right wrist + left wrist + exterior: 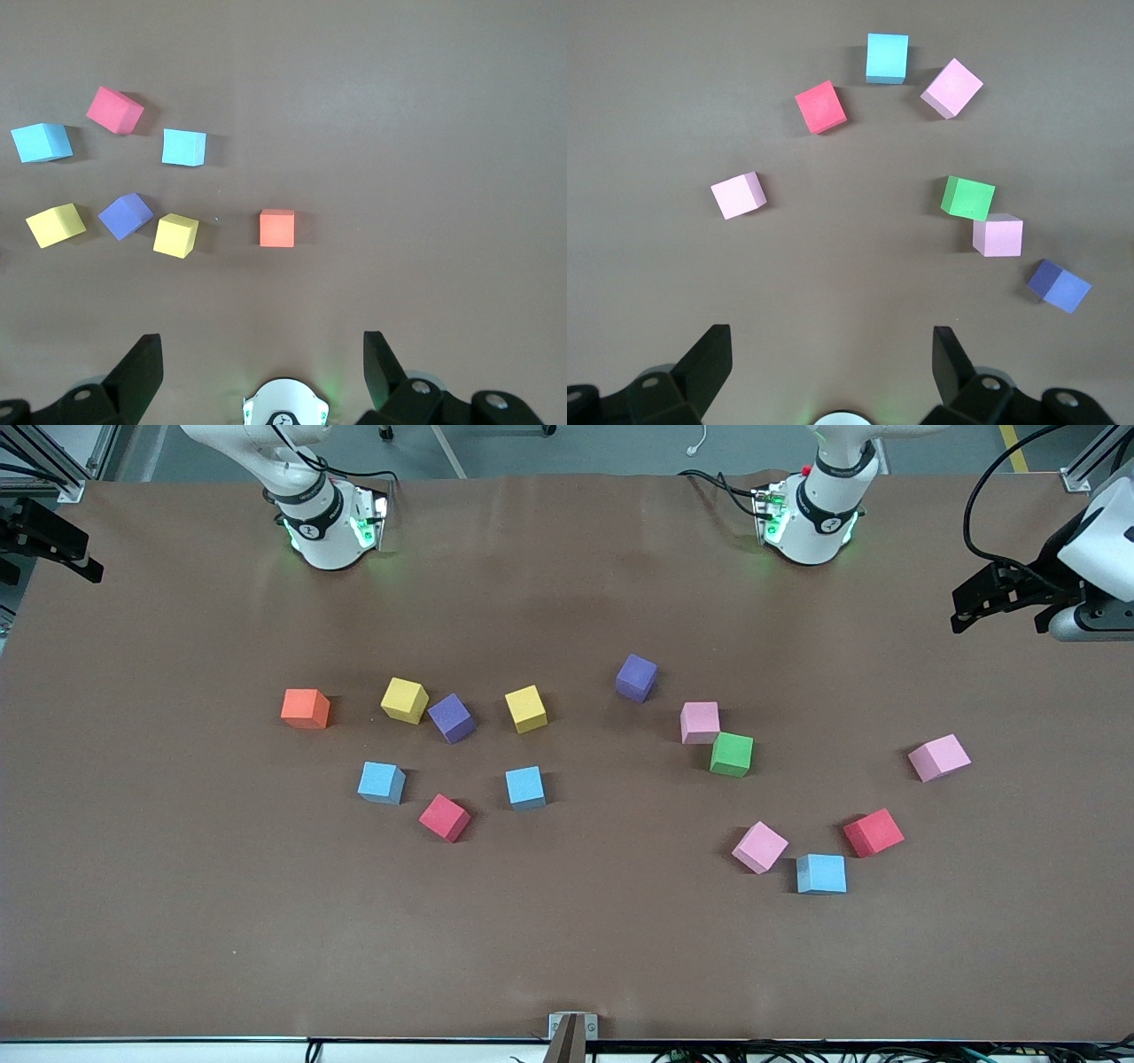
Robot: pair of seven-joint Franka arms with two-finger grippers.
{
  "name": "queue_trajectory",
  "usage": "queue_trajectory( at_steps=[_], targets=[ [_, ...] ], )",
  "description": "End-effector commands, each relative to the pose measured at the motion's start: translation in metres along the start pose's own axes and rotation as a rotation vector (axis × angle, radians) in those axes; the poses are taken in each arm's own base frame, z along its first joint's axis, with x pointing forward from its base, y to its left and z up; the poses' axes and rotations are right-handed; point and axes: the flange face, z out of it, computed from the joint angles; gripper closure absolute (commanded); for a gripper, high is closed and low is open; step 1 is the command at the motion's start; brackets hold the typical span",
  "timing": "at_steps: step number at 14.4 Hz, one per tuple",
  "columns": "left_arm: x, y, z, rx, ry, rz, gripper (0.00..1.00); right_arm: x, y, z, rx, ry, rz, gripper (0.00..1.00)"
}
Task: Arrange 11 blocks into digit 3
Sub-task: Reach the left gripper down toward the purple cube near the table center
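The blocks lie loose and scattered on the brown table. Toward the right arm's end are two yellow (405,700) (526,708), a purple (452,717), two light blue (381,782) (525,787) and a red (445,817). Toward the left arm's end are a purple (637,677), three pink (700,722) (760,847) (939,758), a green (732,755), a red (873,833) and a light blue (821,873). The green cube and a pink one touch at a corner. My left gripper (831,341) and right gripper (259,345) hang high over the table near their bases, both open and empty.
An orange cube (306,708) sits beside the yellow one at the right arm's end; it also shows in the right wrist view (276,227). The green cube (968,197) touches a pink one (998,235) at a corner. The arm bases (328,531) (811,522) stand at the table's farther edge.
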Motion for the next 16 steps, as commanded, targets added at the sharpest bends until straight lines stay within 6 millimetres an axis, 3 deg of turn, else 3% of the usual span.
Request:
queue_trajectory(
  at_steps=[1,6,9,12,16],
  targets=[
    [0.002,0.002,-0.005,0.004,0.007,-0.022,0.0,-0.004,-0.002,0.001,0.007,-0.009,-0.007,0.0],
    [0.003,0.002,-0.005,0.004,0.008,-0.024,0.0,-0.005,-0.004,0.012,0.009,-0.043,-0.012,0.0],
    [0.008,0.012,0.003,0.001,0.001,-0.01,0.0,-0.005,-0.003,0.016,0.01,-0.052,-0.009,0.0],
    [0.012,0.032,0.028,-0.005,-0.043,0.012,0.0,-0.005,-0.003,0.018,0.01,-0.055,-0.007,0.0],
    [0.008,0.088,0.071,0.005,-0.033,-0.051,0.0,-0.005,-0.003,0.018,0.01,-0.049,-0.009,0.0]
  ],
)
